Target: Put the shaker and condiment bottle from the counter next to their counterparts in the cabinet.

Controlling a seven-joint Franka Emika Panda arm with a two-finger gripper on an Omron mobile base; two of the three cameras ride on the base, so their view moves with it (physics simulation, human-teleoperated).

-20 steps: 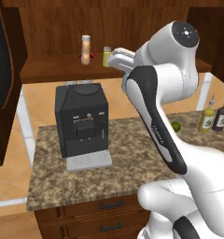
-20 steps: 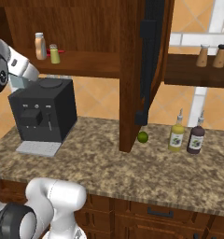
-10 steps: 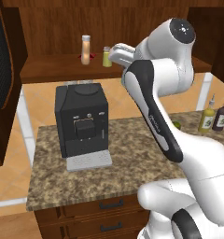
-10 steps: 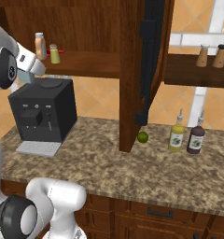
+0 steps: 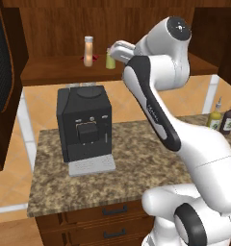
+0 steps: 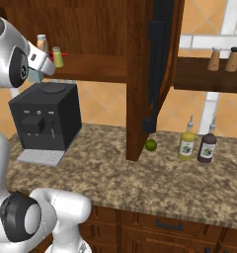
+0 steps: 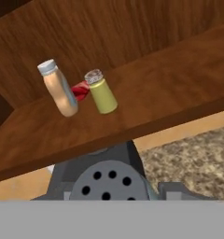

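My gripper [image 7: 107, 189] is shut on the pale blue-grey shaker [image 6: 34, 75]; its silvery holed cap [image 7: 108, 180] sits between the dark fingers [image 7: 62, 181]. The hand [image 5: 119, 50] hangs just in front of the cabinet shelf [image 7: 170, 88], above the coffee machine. On the shelf stands the peach-orange condiment bottle [image 7: 60, 91] [image 5: 88, 51] with its white cap. Beside it are the flat red item [image 7: 80, 90] and the yellow-green shaker [image 7: 101, 91] [image 5: 109, 58] [image 6: 57, 57].
A black coffee machine [image 5: 84, 125] stands on the granite counter [image 6: 140, 178] below the hand. A lime [image 6: 150, 145], an olive-yellow bottle [image 6: 187, 143] and a dark brown bottle [image 6: 207, 146] sit at the right. The dark cabinet door [image 6: 160, 64] hangs open.
The hand, still shut on the shaker, has risen a little and come closer to the cabinet shelf. The things on the shelf have not moved.
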